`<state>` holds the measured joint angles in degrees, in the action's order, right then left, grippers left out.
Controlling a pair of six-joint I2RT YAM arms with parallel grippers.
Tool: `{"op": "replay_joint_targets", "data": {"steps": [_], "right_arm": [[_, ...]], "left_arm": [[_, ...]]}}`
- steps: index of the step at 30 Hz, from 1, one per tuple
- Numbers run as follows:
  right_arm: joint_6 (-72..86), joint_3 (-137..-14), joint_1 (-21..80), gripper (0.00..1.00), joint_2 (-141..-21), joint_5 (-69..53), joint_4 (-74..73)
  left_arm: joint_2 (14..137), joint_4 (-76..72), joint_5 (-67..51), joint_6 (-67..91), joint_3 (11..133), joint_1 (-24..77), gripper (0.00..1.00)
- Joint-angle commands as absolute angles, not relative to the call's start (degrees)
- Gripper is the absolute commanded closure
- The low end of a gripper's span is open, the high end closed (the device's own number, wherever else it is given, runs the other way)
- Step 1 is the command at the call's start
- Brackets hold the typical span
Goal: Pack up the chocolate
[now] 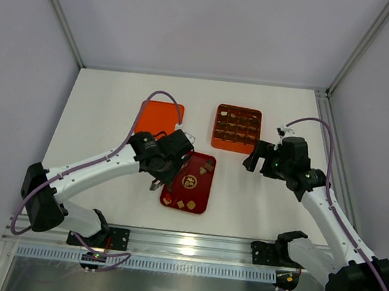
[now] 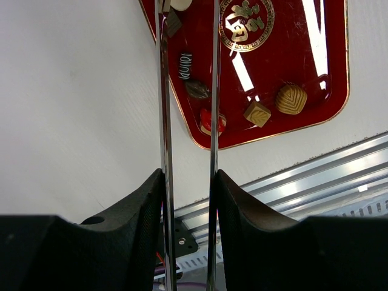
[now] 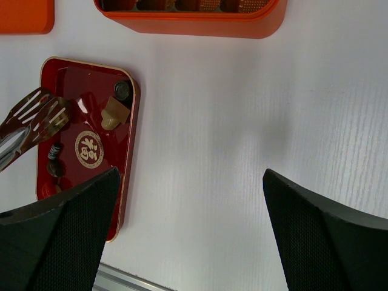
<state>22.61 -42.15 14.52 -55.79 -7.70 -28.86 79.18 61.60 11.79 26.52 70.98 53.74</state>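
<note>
White table [image 1: 114, 108] | left claw [image 2: 189, 182] clamps tongs [image 2: 163, 121] | right claw [image 3: 191, 176] open | right-wrist view: slotted tong-tips [image 3: 36, 118]

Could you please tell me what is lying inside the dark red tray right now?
Loose chocolate pieces lie around a gold emblem in the tray. The tongs in the left gripper hide part of its floor.

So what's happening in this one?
The left gripper holds metal tongs, their tips over the dark red tray, where several loose chocolates lie. Whether the tongs have one pinched is unclear. The right gripper hangs open and empty above the table, to the right of the tray and the orange grid box, where some cells look filled.
</note>
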Motion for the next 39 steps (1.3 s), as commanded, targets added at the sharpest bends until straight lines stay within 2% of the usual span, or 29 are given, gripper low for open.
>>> {"op": "replay_joint_targets", "data": {"steps": [1,39], "right_arm": [[22.1,-41.8,14.4,0.0,-55.8,-7.6,-27.0],[22.7,-41.1,14.4,0.0,-56.1,-7.6,-26.5]], "left_arm": [[78.8,61.9,13.5,26.0,71.3,54.1,0.62],[78.4,62.8,14.0,26.0,70.6,54.1,0.62]]}}
